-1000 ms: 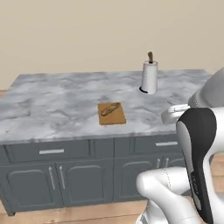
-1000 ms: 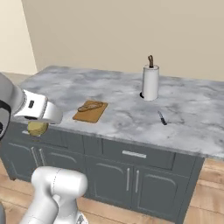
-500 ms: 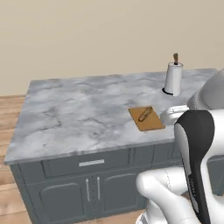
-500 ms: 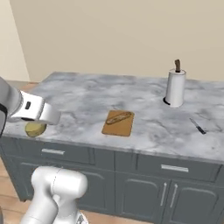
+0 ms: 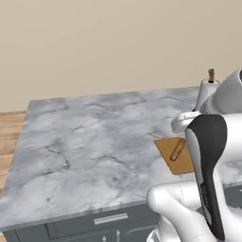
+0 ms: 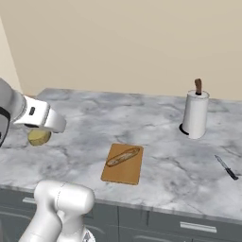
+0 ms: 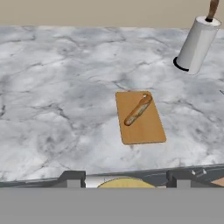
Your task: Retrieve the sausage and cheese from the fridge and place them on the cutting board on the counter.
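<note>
**Cheese in the pincer, sausage on the board**

No writing can be read on anything. The pincer (image 6: 40, 134) holds the pale yellow rounded cheese lump (image 6: 38, 137) in front of the grey-white veined marble bench (image 6: 85, 118), short of the thin tan wooden cutting board (image 6: 124, 169). The reddish-brown sausage (image 6: 124, 156) lies on this board. A white paper towel roll (image 6: 194, 115) and a small dark knife (image 6: 226, 168) stand further right.

The scene is lit evenly and brightly, with a soft, flat light that seems to come from above. No glare is seen on the counter (image 6: 156, 137). The black base of the holder shows at the foot of the paper towel roll (image 6: 194, 115), and the wall (image 5: 104, 42) is shaded smoothly. The pictures are slightly soft and coarse. No bending is noticed at the edges.
</note>
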Robot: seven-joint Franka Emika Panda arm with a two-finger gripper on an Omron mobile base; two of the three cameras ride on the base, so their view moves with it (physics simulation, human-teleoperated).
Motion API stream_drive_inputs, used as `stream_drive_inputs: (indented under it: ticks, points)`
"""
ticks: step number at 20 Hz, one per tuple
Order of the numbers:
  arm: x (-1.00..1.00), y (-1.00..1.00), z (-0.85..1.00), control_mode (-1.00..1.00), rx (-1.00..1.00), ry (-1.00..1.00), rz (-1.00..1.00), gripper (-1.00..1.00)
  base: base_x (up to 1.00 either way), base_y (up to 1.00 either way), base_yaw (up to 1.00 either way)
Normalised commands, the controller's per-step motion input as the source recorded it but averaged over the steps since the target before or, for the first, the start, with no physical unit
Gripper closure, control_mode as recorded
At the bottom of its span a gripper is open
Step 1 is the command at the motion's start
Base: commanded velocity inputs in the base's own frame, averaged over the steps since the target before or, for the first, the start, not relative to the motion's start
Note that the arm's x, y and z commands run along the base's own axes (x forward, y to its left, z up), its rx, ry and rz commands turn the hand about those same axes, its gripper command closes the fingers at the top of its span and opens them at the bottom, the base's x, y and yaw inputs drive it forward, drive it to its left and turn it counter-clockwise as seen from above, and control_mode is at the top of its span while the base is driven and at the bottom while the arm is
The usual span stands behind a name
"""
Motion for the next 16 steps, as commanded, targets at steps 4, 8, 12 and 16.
stream_drive_inputs:
  ticks: [4,8,12,16]
  points:
    - [0.00,0.00,0.00,1.00,0.00,0.00,0.00,1.00,0.90,0.00,-0.05]
    - [0.00,0.00,0.00,1.00,0.00,0.00,0.00,1.00,0.88,-0.07,-0.02]
    - [0.93,-0.28,-0.29,-1.00,0.00,0.13,-0.01,1.00,0.00,0.00,0.00]
    - [0.97,-0.31,-0.29,-1.00,0.00,0.19,0.00,1.00,0.00,0.00,0.00]
